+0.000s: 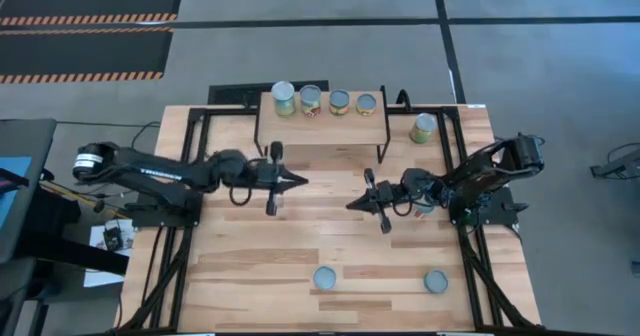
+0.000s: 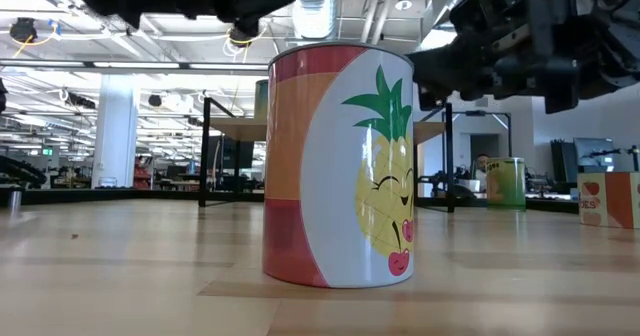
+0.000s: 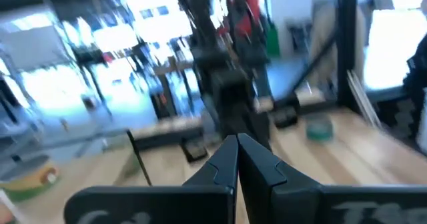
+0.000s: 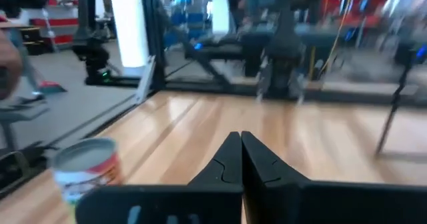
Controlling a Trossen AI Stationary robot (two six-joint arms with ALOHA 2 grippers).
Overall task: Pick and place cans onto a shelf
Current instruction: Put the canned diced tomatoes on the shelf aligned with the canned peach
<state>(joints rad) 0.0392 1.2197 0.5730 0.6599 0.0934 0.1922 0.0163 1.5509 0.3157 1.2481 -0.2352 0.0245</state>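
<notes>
Both end effectors (image 1: 300, 180) (image 1: 352, 205) closed, empty, facing mid-table.

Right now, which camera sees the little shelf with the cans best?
The high view: the whole shelf shows from above, four cans along its back edge. The low view shows only parts of it, behind a pineapple can. Neither wrist view clearly shows it.

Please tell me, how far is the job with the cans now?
Four cans stand on the shelf. Neither the left gripper nor the right gripper holds anything; both are shut above mid-table. Left: one can beside the shelf, one under the right arm and two near the front edge.
</notes>
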